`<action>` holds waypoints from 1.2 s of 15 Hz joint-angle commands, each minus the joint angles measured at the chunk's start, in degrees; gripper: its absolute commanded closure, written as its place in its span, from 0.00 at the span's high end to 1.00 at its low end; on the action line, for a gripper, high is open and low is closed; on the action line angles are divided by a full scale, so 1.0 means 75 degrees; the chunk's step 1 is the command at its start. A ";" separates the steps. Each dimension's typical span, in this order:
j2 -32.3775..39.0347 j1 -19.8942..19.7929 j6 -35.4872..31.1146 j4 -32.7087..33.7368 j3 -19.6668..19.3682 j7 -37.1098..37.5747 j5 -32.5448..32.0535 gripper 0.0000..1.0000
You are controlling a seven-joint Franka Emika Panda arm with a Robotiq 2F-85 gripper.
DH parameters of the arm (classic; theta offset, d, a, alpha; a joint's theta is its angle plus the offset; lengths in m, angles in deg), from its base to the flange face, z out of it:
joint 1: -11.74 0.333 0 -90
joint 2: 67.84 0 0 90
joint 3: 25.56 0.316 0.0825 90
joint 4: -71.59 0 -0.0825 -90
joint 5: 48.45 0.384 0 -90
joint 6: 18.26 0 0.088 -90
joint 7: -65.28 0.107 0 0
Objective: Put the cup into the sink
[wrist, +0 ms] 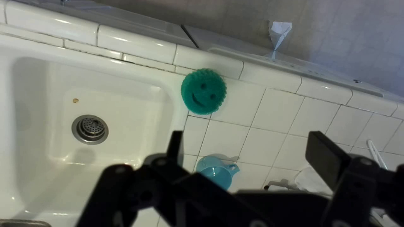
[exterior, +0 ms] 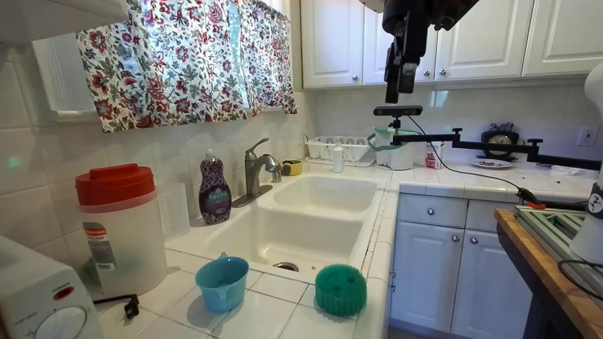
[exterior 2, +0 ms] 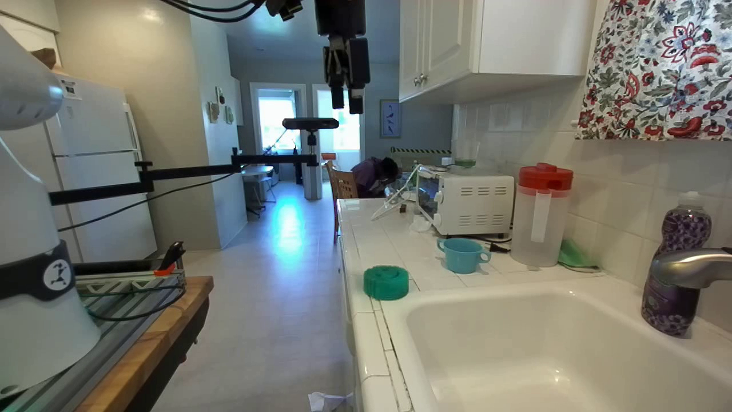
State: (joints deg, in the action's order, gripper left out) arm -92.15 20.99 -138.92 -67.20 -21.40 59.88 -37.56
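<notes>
beside the sink [exterior: 311, 233] — blue cup [exterior: 221, 288], upright

In an exterior view, cup [exterior: 222, 286] on countertop [exterior: 271, 316], before sink [exterior: 311, 235], left of sponge [exterior: 341, 291]

Base [exterior 2: 43, 337]: stands upright, white, belted in black; set well apart from the tiled surface [wrist: 281, 107], out beyond its floor-side edge; cut by the frame in both exterior views.
Shoulder [exterior 2: 23, 86]: bulges white and rounded above the base, then runs out of frame.
Gripper body [exterior 2: 340, 14]: hangs black from the top of the frame in both exterior views.
Gripper [exterior 2: 347, 102]: points down, near vertical, well above the surface.
Fingers [wrist: 328, 157]: stand wide apart in the wrist view; extend up from the bottom of that picture, ending lower in it than the surface's floor-side edge.
Fingertips [exterior: 406, 84]: partly overlap in an exterior view.
</notes>
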 commanded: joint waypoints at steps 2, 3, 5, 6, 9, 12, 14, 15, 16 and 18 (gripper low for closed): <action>0.0001 -0.0019 0.0021 0.0015 0.0018 -0.0003 0.0006 1.00; 0.0001 -0.0019 0.0021 0.0015 0.0018 -0.0003 0.0006 1.00; 0.0001 -0.0019 0.0021 0.0015 0.0018 -0.0003 0.0006 1.00; 0.0001 -0.0019 0.0021 0.0015 0.0018 -0.0003 0.0006 1.00; 0.0001 -0.0019 0.0021 0.0015 0.0018 -0.0003 0.0006 1.00; 0.0053 -0.0059 -0.0027 0.0039 0.0030 0.0031 -0.0073 1.00; 0.0205 -0.0172 -0.0338 0.0129 0.0037 0.0084 -0.0264 1.00; 0.0315 -0.0248 -0.0628 0.0179 0.0036 0.0142 -0.0341 1.00; 0.0450 -0.0309 -0.0897 0.0251 0.0010 0.0182 -0.0355 1.00; 0.0749 -0.0424 -0.1450 0.0422 0.0000 0.0328 -0.0312 1.00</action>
State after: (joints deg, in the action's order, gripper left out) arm -89.91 18.71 -146.25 -66.40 -21.52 59.88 -39.05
